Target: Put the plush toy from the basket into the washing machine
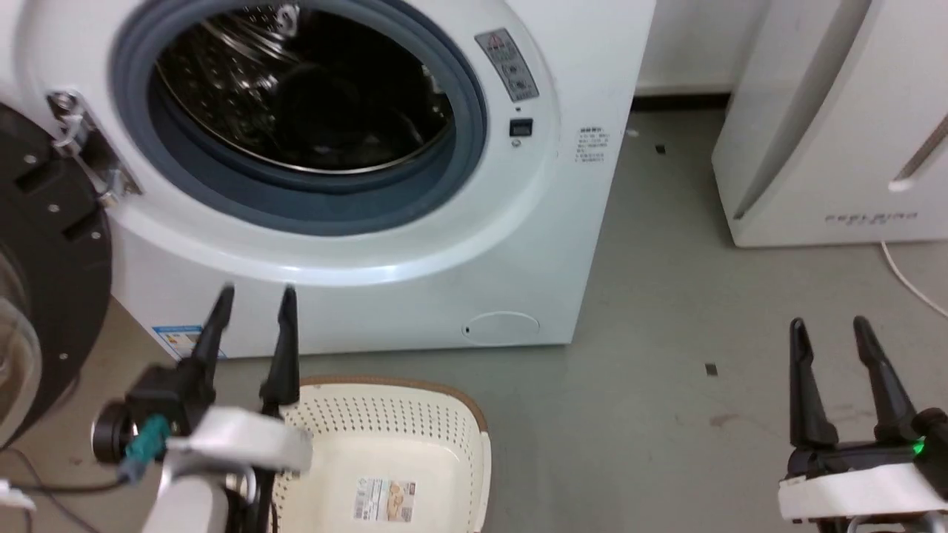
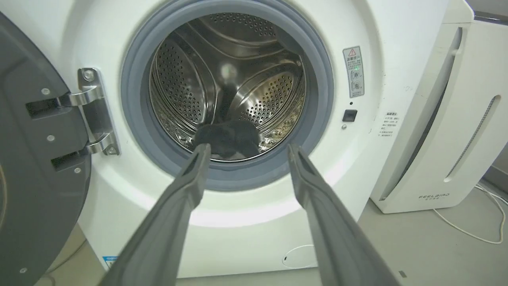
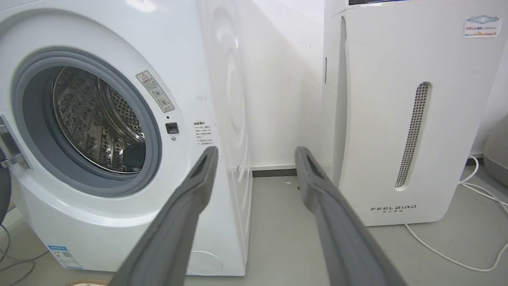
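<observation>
Grey floor [image 1: 666,333] carries washing machine [image 1: 518,244] at back, basket [image 1: 415,414] just in front of it, white FEELBIRD appliance [image 1: 829,148] at right, white cable [image 1: 907,277] beside that, small dark scraps [image 1: 711,369] scattered.

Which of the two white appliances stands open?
The washing machine: its round door is swung aside, the dark plush toy lying in the drum. The FEELBIRD unit beside it is closed.

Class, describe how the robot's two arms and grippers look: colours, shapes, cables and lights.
Both the left gripper and right gripper have two long, dark, tapering fingers on black wrist blocks, followed by white forearm shells. The left wrist carries a teal connector; the right wrist shows a small green light.
</observation>
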`<state>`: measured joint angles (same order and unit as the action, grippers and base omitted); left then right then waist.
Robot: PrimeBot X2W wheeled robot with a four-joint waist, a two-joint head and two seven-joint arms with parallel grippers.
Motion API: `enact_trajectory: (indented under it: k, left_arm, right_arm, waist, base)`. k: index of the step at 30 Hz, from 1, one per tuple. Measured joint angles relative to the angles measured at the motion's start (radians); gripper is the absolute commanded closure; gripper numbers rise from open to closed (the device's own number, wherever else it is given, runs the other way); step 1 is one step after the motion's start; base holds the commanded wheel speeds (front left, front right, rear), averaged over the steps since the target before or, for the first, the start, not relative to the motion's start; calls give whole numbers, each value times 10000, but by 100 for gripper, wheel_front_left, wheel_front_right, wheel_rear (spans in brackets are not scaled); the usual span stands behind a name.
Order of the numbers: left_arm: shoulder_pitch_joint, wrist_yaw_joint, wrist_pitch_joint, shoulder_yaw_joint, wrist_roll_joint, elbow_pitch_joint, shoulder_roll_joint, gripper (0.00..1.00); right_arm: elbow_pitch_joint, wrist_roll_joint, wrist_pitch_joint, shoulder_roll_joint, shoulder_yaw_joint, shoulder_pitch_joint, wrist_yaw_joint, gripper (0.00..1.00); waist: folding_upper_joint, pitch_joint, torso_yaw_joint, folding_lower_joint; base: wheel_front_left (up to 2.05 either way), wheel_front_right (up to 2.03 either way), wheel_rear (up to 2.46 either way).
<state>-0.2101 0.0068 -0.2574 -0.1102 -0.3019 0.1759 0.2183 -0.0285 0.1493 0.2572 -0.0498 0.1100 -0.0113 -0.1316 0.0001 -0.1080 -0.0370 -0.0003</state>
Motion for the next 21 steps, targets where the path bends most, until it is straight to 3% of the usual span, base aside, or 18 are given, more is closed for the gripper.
enact_trajectory:
  k: [10, 20, 21]
  left_arm:
    - [1734, 6, 0, 326, 675, -330, -725, 0]
    - [2165, 63, 2, 587, 1070, -458, -1287, 0]
    - [2161, 77, 13, 589, 1066, -453, -1287, 100]
  right_arm:
    - [35, 33, 0, 0, -155, 215, 0, 0]
    - [157, 46, -2, 0, -217, 319, 2, 0]
    - [159, 44, -4, 0, -213, 313, 0, 100]
  waist:
    - [0, 424, 251, 1]
    - [0, 611, 395, 1]
    - [0, 613, 395, 1]
  base:
    - [0, 0, 0]
    - [0, 0, 0]
    - [0, 0, 0]
